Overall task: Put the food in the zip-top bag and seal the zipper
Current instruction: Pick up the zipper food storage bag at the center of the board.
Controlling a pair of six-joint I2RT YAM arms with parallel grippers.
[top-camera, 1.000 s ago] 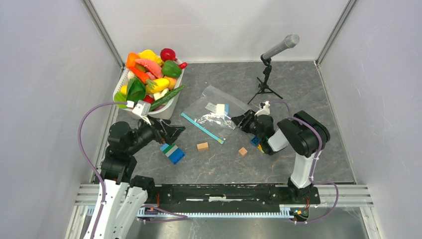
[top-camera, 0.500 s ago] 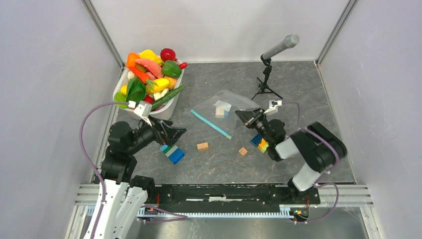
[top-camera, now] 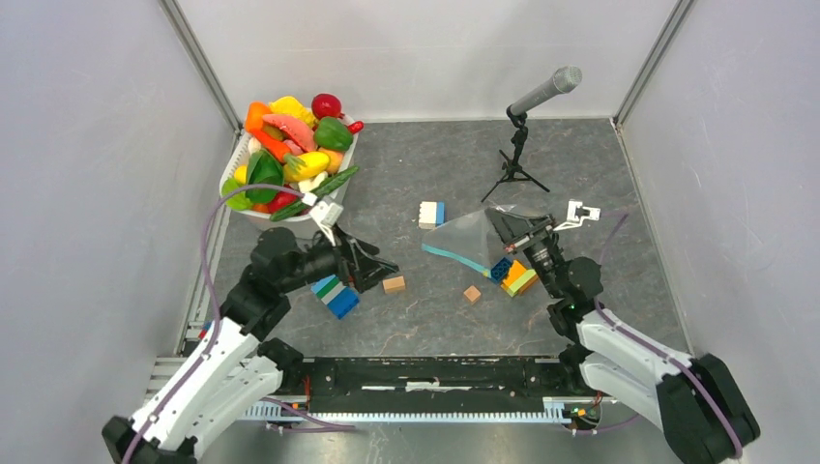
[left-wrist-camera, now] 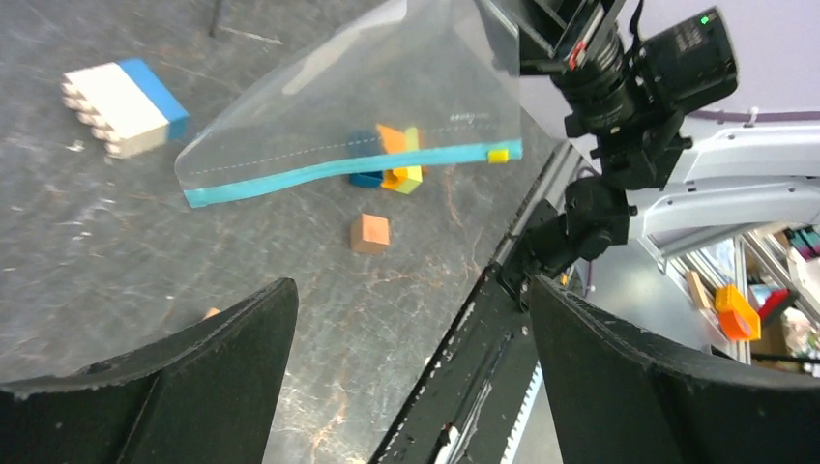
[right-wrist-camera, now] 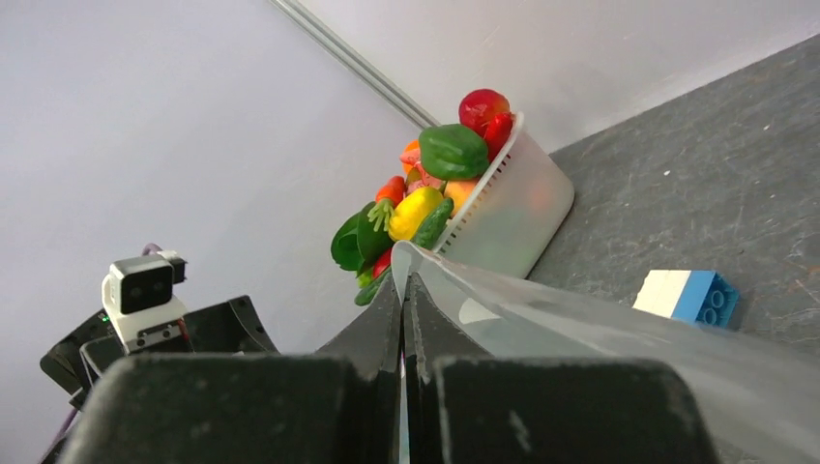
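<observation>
The zip-top bag (top-camera: 471, 239) hangs tilted above the table, one corner pinched in my right gripper (top-camera: 500, 220), which is shut on it. In the right wrist view the clear film (right-wrist-camera: 541, 319) runs out from between the closed fingertips (right-wrist-camera: 404, 282). Along the bag's low edge hangs the zipper (top-camera: 452, 256), a teal strip (left-wrist-camera: 329, 176). The food (top-camera: 290, 145) lies heaped in a white tub (top-camera: 329, 208) at the back left, and the right wrist view shows it as glossy fruits (right-wrist-camera: 435, 174). My left gripper (top-camera: 387, 268) is open and empty, high over the table left of the bag.
A white-and-blue block (top-camera: 431, 214) lies behind the bag. A blue-green-white block (top-camera: 335, 296) sits under my left wrist. Two tan cubes (top-camera: 394, 284) (top-camera: 471, 293) and a stack of coloured blocks (top-camera: 514, 277) lie at the front. A microphone on a tripod (top-camera: 517, 145) stands at the back.
My right gripper closed on the bag's corner and pulled it up and to the right, leaving the white-and-blue block behind. My left arm swung right toward the table's middle.
</observation>
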